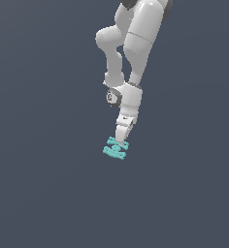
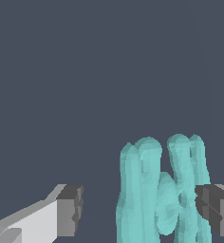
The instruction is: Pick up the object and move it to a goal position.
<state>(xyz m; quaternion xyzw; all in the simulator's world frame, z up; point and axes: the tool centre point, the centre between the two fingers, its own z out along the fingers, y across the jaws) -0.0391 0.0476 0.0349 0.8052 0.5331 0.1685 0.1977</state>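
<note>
Jaws are seen spread wide in the wrist view, with nothing clamped between them: one dark pad stands at the lower left of the frame with clear floor beside it, while the other pad at the lower right edge lies against, or just in front of, the object; contact cannot be confirmed. The gripper is thus offset, the teal piece filling only the right half of the gap. In the exterior view, the gripper is seen at frame centre, pointing down onto the object, which lies on the dark floor. The piece is judged light, rigid and smooth, so slipping is a risk. A hold across the two parallel bars, centred on the joining link, is judged best, after the fingers have been recentred.
</note>
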